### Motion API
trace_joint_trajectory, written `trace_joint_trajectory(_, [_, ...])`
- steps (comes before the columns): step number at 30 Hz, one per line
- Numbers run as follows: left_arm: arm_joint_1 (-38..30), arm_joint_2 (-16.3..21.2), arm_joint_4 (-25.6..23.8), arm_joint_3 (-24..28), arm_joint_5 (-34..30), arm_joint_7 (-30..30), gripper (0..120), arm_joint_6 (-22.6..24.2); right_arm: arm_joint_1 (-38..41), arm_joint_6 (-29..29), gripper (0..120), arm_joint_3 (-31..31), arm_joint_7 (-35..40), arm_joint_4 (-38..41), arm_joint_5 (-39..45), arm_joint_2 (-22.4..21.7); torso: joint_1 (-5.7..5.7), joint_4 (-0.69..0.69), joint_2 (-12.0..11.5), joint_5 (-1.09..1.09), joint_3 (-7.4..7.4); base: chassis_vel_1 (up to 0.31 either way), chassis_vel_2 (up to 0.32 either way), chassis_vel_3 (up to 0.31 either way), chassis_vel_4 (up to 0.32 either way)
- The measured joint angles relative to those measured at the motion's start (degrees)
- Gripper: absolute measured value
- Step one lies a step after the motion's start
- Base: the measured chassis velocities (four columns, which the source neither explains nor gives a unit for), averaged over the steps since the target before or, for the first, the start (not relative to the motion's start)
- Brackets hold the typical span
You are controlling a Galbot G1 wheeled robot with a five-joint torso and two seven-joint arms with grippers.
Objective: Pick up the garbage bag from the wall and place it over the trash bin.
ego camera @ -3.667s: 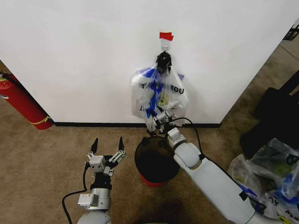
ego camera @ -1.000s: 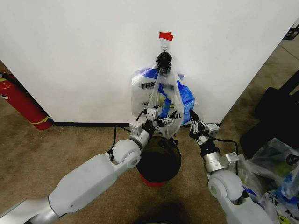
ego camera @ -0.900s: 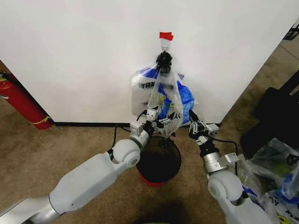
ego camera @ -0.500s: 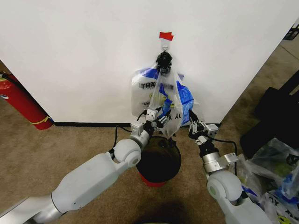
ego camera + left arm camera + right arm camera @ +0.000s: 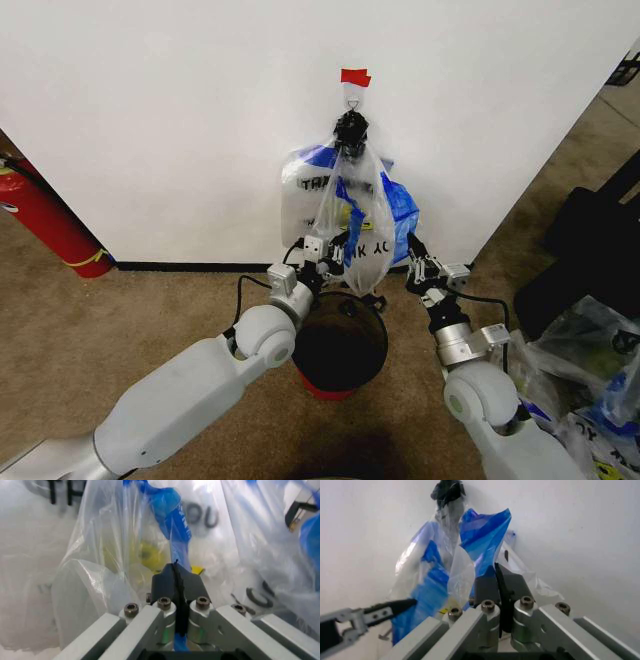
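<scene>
The garbage bag [image 5: 352, 215] hangs by its gathered black top from a metal hook [image 5: 352, 97] under a red tape strip [image 5: 355, 77] on the wall [image 5: 160, 120]; it is not yet lifted off, and the trash bin [image 5: 338, 345] stands unlined on the carpet [image 5: 100, 330], just below both end effectors. The task is judged to be at the grasping stage: unhooking, carrying and spreading the bag over the bin remain.

The left end effector [image 5: 322, 252] sits at the bag's lower left edge. In the left wrist view its fingers [image 5: 176, 581] are pressed together with a strip of blue film running between them, so it is closed on the garbage bag's plastic. The right end effector [image 5: 422, 268] is at the bag's lower right, directly across the bag from the left one. In the right wrist view its fingers [image 5: 499, 585] are likewise pressed together with blue film lying against them; whether film is actually pinched cannot be told.

Materials: the bag is thin, crinkled, see-through film with blue side panels, black lettering and a yellow mark, and it hangs in loose folds above both end effectors. The bin is round and rigid, dark inside with a red lower body. The wall is flat and matte white with a black baseboard [image 5: 180, 266].
</scene>
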Motion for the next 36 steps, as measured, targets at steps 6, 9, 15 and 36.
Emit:
trace_joint_trajectory(6, [2.8,1.1,-4.6,-3.7,-2.7,-1.2,0,-1.5,-0.3,0.1,0,0.1,0.9,-0.3,0.3,0.7,0.0,0.0,0.0,0.0,0.0,0.0,0.0,0.0,0.0])
trace_joint_trajectory(9, [4.5,1.6,-6.9,-5.2,-4.2,-1.6,0,-1.9,-0.9,0.0,0,0.5,1.3,0.4,0.9,0.8,0.0,0.0,0.0,0.0,0.0,0.0,0.0,0.0,0.0])
trace_joint_trajectory(15, [9.8,3.4,-13.6,-11.1,-6.4,-2.6,0,-2.5,-4.0,0.1,0,2.2,1.3,2.4,0.8,0.6,0.0,0.0,0.0,-0.01,0.0,0.0,0.0,0.0,0.0])
trace_joint_trajectory(36, [37.7,4.2,-29.5,-22.8,1.6,-0.8,0,-5.1,-14.2,3.6,0,3.8,0.0,6.7,-7.2,4.6,-0.01,-0.01,0.0,0.0,0.0,0.0,0.0,0.0,0.0])
